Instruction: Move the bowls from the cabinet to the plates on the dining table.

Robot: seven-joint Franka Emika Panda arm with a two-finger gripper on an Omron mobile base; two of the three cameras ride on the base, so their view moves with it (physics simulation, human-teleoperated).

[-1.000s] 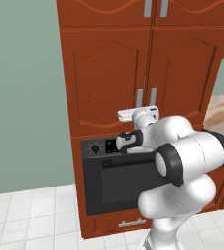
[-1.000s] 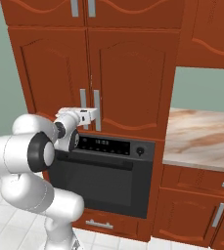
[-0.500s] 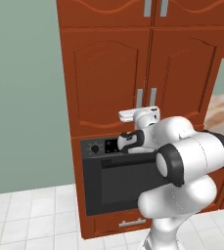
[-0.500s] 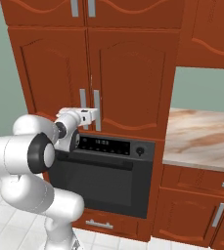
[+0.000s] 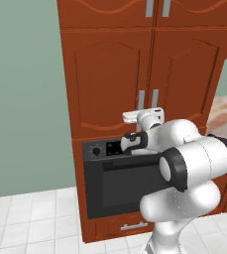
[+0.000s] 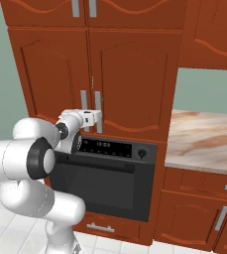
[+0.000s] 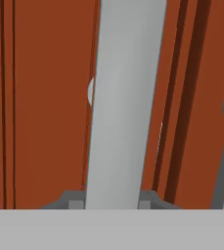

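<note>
Clamping fingers (image 7: 111,202) narrowly around the left door's silver handle (image 7: 123,102) on the closed cabinet (image 5: 110,74), bowls presumably hidden inside. Risking a slip off the smooth bar if pulling straight instead of following the door's arc.

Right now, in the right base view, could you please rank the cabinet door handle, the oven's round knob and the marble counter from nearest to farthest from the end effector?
1. Cabinet door handle, between the fingers of the end effector.
2. Oven's round knob, lower right, on the control panel.
3. Marble counter, far right.
</note>
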